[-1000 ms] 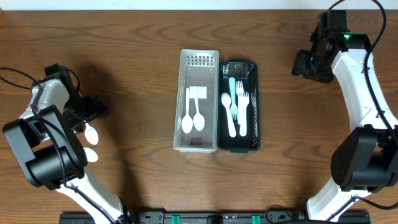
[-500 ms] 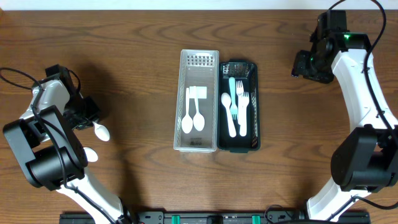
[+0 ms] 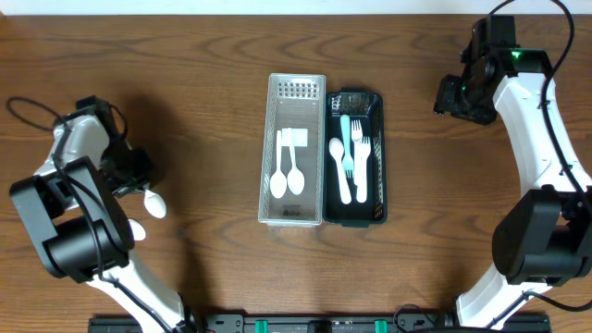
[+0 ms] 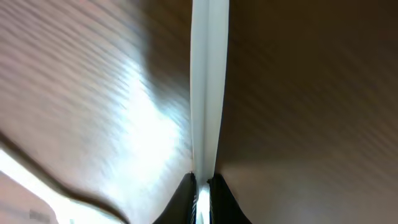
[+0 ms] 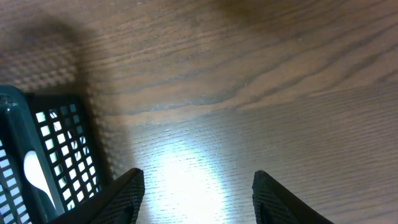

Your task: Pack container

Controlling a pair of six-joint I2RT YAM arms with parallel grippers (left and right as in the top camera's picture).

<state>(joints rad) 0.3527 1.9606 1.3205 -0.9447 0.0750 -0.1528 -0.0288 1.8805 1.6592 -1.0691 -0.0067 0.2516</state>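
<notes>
At the table's left, my left gripper [image 3: 138,187] is shut on the handle of a white plastic spoon [image 3: 154,204]. In the left wrist view that handle [image 4: 208,93] runs straight up from between the closed fingers [image 4: 185,199]. A second white spoon [image 3: 136,231] lies on the wood just below. A white slotted container [image 3: 294,215] holds two white spoons [image 3: 288,176]. Beside it, a dark green basket [image 3: 374,157] holds a spoon and forks [image 3: 360,162]. My right gripper [image 3: 460,98] hovers open at the far right, nothing between its fingers [image 5: 124,193].
The green basket's corner [image 5: 37,143] shows at the left of the right wrist view, over bare wood. Cables trail from the left arm [image 3: 28,111]. The arm bases sit along the table's front edge.
The left gripper has shut on the white spoon's handle. The spoon's bowl has swung a little right and down. The right arm has not moved.
</notes>
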